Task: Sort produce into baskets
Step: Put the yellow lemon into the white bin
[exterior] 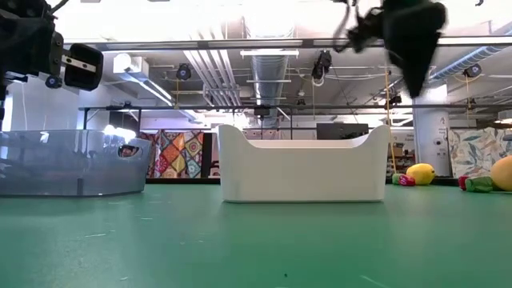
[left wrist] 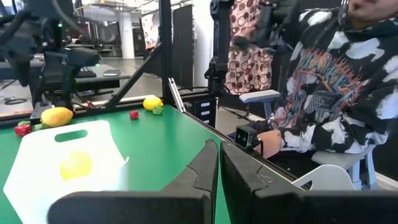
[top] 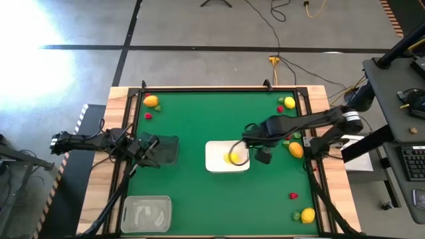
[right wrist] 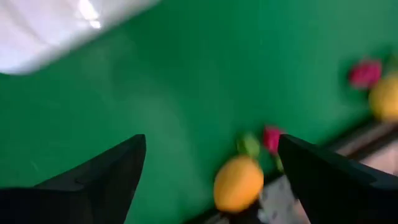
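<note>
Sitting at the middle of the green desk (top: 199, 192), the white basket (top: 216, 157) holds one yellow lemon-like round (top: 234, 157), which the left wrist view shows lying on its floor. The dark smoky basket (top: 166, 151) stands to its left, partly under the left pincer (top: 147, 147); whether anything lies inside cannot be told. The clear pale basket (top: 146, 214) sits at the near left corner, its contents unreadable through the glare.

The right pincer (top: 260, 154) hangs just off the white basket's right edge, fingers spread wide with nothing between them. The left pincer is closed tight and empty, its two fingers pressed together.

Loose produce lies along the edges: an orange round (top: 151, 101) with red bits at the far left corner, a yellow round (top: 289, 103) at the far right, an orange round (top: 295, 150) beside the right arm, and a yellow round (top: 307, 215) with a red piece (top: 293, 196) near right. The right wrist view is blurred. A seated person (left wrist: 323, 93) shows beyond the desk, cut off at the frame.
</note>
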`<state>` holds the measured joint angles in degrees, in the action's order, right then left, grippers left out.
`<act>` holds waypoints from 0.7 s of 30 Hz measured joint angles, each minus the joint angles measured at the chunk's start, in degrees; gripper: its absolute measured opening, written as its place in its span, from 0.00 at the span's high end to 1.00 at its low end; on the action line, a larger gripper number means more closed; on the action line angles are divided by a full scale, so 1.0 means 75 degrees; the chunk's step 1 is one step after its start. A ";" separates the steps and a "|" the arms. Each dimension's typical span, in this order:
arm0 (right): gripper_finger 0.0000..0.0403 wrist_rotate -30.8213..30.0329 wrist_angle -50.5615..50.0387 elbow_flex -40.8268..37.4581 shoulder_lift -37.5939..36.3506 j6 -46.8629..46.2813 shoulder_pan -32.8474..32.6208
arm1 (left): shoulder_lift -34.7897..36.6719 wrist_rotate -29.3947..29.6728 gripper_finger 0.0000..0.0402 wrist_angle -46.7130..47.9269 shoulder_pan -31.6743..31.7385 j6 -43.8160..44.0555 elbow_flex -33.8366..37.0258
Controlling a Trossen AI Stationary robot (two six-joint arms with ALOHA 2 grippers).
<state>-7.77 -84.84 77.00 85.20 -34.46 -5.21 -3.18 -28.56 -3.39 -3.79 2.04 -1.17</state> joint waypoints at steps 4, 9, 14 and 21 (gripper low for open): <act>0.07 0.0678 -0.0035 -0.1308 -0.0596 -0.0904 0.0075 | -0.0002 0.0000 1.00 -0.0001 0.0000 -0.0002 0.0000; 0.06 0.1017 -0.0017 -0.2651 -0.0809 -0.1433 0.0480 | -0.0001 0.0006 1.00 -0.0001 -0.0001 0.0001 0.0000; 0.06 0.1034 0.0023 -0.3332 -0.0388 -0.1000 0.1232 | -0.0001 0.0006 1.00 0.0002 -0.0003 0.0001 0.0002; 0.06 0.1539 0.0313 -0.3796 0.0332 -0.0028 0.1899 | -0.0002 0.0006 1.00 0.0002 0.0000 -0.0001 0.0000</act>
<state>3.77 -82.49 48.52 87.70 -34.67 9.03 -3.19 -28.51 -3.38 -3.79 2.03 -1.17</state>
